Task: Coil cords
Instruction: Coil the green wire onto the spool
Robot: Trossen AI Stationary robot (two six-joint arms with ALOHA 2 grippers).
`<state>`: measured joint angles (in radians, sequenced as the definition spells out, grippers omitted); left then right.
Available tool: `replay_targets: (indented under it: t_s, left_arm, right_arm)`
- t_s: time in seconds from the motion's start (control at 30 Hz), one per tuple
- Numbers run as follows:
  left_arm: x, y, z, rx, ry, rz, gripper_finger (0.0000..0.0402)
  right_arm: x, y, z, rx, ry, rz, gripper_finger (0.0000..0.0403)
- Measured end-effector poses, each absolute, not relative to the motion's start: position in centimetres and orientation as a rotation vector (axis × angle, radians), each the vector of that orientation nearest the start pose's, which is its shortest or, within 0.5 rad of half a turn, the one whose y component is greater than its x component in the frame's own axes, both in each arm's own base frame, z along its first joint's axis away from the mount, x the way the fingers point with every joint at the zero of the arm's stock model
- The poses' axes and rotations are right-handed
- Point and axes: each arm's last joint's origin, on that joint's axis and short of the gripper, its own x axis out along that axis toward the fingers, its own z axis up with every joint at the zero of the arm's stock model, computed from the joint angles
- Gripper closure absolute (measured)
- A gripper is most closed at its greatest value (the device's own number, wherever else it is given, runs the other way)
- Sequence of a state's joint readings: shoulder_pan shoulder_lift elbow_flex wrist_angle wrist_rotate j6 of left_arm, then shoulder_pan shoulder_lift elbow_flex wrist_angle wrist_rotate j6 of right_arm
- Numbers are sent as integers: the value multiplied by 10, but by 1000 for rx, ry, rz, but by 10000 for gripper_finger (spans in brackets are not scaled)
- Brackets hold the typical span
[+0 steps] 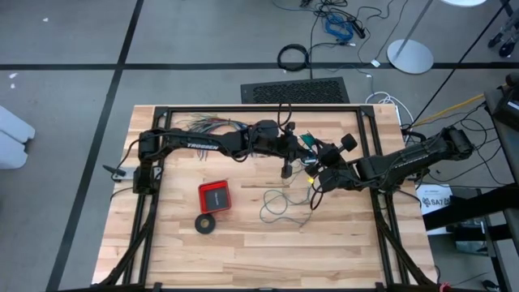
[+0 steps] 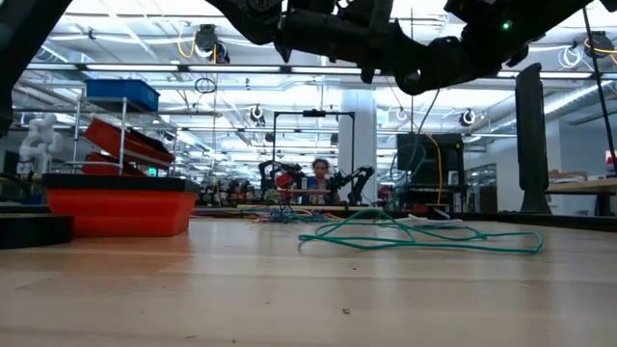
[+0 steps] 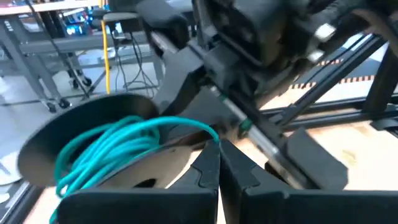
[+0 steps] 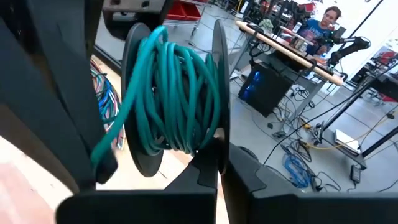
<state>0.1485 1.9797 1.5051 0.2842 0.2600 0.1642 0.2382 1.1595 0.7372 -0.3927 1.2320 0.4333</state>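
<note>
both end effectors meet above the middle of the worktop (image 1: 162, 243), where we see the right end effector (image 4: 219, 163) with fingers pressed together on the rim of a black spool (image 4: 219, 74) wound with teal-green wire (image 4: 174, 93), and the left end effector (image 3: 219, 165) likewise closed beside that spool. more of the teal wire lies in a loose tangle on the worktop below them, near a red box (image 1: 215, 195) and a black tape ring (image 1: 206, 224).

Matt pale wood table (image 1: 243, 243), glossy teal plastic-coated wire (image 4: 174, 93), red plastic box (image 1: 215, 195).
</note>
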Motion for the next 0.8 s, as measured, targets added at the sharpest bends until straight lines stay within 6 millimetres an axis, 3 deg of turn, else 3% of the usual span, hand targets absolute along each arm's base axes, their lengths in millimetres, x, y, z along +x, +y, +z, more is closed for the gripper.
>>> replay_targets:
  t_s: [0.53, 0.8]
  left_arm:
    - [469, 56, 250, 106, 225, -25, 399]
    - [470, 55, 241, 152, 253, -52, 330]
  right_arm:
    - [221, 26, 249, -114, 326, -1041, 403]
    - [220, 33, 254, -86, 277, -1026, 403]
